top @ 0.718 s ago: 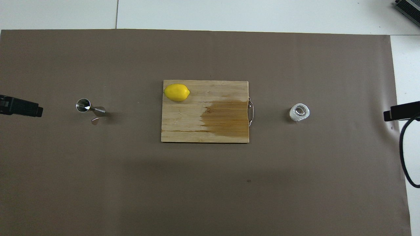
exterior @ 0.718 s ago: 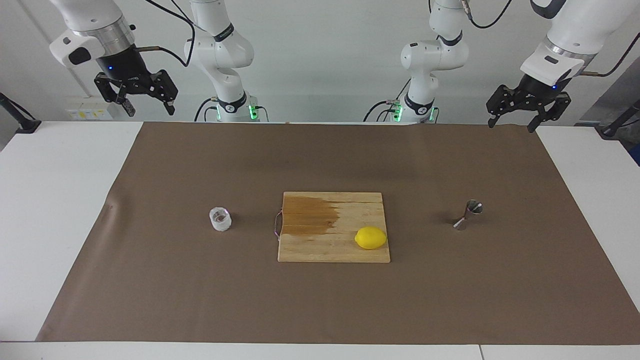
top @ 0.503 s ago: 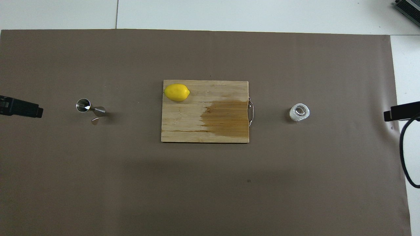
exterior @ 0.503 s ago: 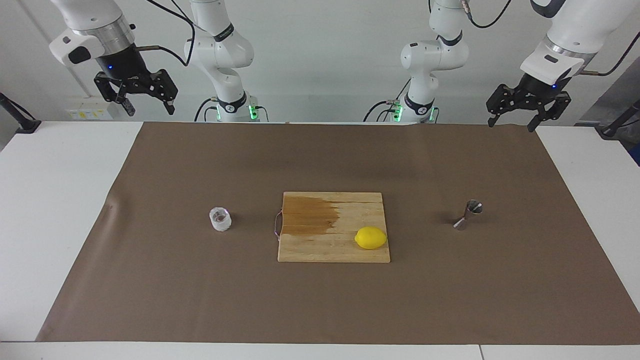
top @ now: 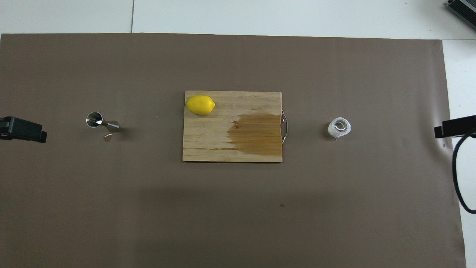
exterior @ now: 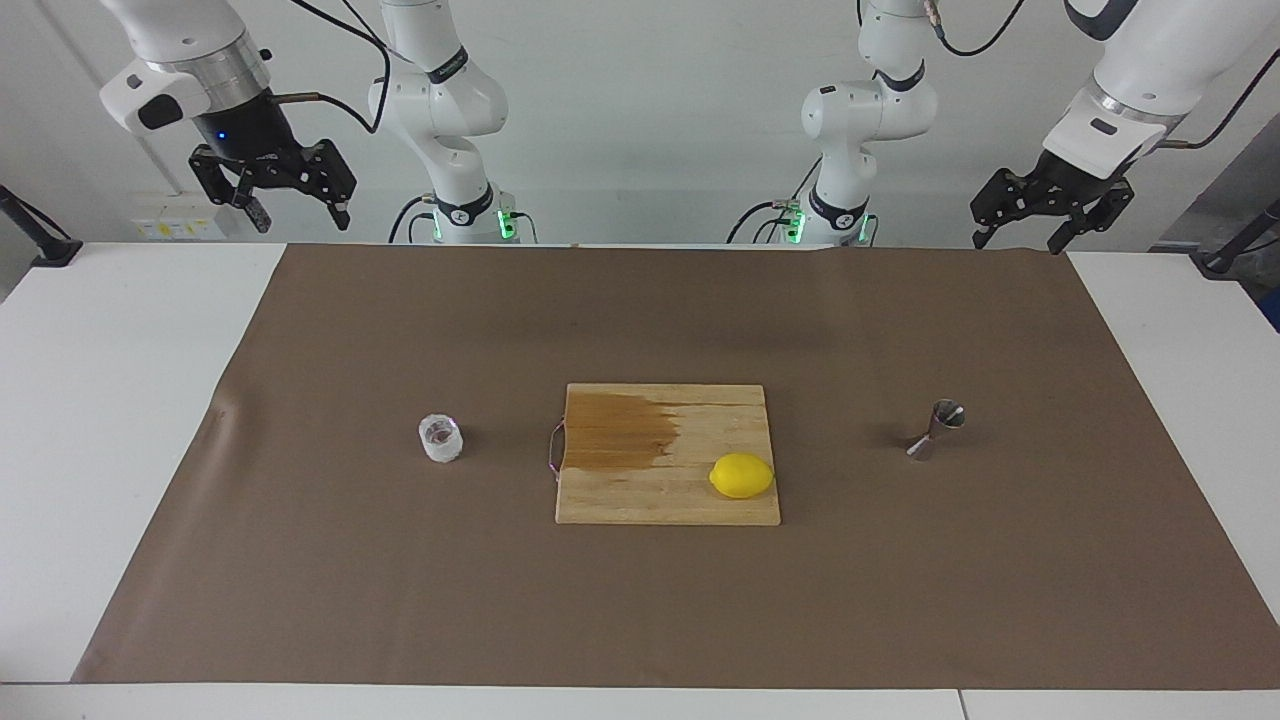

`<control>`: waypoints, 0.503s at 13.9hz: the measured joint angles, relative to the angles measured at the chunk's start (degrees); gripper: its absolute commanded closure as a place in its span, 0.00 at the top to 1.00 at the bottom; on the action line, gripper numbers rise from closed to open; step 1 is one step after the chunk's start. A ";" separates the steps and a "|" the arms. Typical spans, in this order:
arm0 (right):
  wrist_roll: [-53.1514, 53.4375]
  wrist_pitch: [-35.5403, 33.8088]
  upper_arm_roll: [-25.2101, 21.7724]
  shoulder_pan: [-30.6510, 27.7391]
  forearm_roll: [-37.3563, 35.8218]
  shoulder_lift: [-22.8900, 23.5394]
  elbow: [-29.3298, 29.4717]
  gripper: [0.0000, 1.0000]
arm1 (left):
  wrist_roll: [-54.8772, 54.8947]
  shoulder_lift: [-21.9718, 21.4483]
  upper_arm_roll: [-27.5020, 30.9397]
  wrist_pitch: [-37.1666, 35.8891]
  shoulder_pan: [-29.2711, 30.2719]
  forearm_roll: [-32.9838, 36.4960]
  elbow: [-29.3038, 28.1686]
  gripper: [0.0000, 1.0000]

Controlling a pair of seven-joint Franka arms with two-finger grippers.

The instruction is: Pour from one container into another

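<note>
Hovering high at the robots' edge of the brown mat, my left gripper and right gripper are both spread open, holding nothing. Cup stands toward my right arm's end, jigger toward my left arm's end, cutting board with lemon between them. No readable writing anywhere.

Both arms are showing glossy white rounded shells with black rings at the joints and a silver collar above each wrist. Black cables are trailing off the upper links. Green lights are glowing at the two bases. The left gripper and right gripper are wearing black linkage fingers, the right one with a small blue light glowing above
</note>
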 measured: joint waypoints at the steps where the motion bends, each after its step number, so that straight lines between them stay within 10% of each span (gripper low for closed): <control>1: 0.00 0.00 0.00 0.00 0.00 0.00 -0.02 1.00 | -2.76 -0.48 0.05 0.54 0.64 -0.15 -1.23 1.00; 7: 0.00 0.00 0.00 0.00 0.00 0.00 -0.05 1.00 | -32.24 -5.55 0.27 7.86 4.36 -8.59 -13.73 1.00</control>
